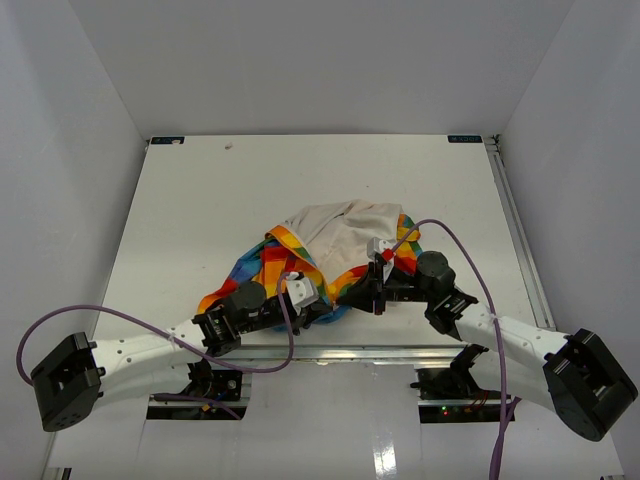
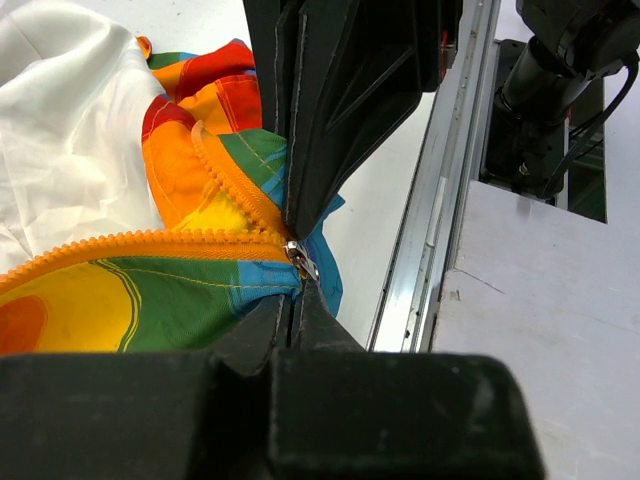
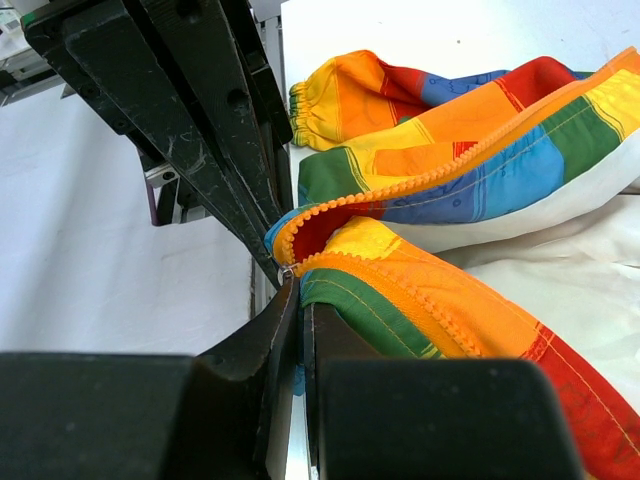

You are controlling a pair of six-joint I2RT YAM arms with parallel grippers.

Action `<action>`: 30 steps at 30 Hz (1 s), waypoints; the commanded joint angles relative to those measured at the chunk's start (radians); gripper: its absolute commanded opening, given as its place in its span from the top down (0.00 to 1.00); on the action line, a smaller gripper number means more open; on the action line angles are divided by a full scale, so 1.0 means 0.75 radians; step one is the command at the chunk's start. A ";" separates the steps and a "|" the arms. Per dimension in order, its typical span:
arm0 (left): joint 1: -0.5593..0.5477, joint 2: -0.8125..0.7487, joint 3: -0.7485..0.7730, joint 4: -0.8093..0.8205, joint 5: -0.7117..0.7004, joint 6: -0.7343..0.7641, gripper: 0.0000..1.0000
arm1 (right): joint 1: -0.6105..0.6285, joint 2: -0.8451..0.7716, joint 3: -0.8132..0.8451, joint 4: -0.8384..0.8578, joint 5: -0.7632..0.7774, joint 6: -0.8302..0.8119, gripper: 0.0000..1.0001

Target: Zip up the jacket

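The jacket (image 1: 335, 240) lies bunched near the table's front edge, cream lining up, rainbow blocks along its near side. Its orange zipper (image 2: 130, 243) is open, and the two tooth rows meet at a small metal slider (image 2: 300, 262). My left gripper (image 2: 293, 300) is shut with the slider's pull at its tips. My right gripper (image 3: 298, 295) is shut on the green and blue hem right beside the slider (image 3: 286, 270). In the top view the left gripper (image 1: 332, 306) and the right gripper (image 1: 352, 298) meet tip to tip at the jacket's near edge.
A metal rail (image 1: 400, 352) runs along the table's front edge, just below both grippers. Purple cables (image 1: 130, 315) loop off each arm. White walls stand on three sides of the table (image 1: 200, 200).
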 commanded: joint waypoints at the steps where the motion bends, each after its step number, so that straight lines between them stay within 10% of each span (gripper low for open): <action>1: -0.008 -0.007 -0.022 0.067 0.006 0.010 1.00 | 0.001 -0.016 -0.009 0.088 -0.032 0.002 0.92; 30: -0.008 0.231 0.076 -0.087 0.240 0.105 1.00 | -0.003 -0.037 0.159 -0.001 0.087 0.025 0.92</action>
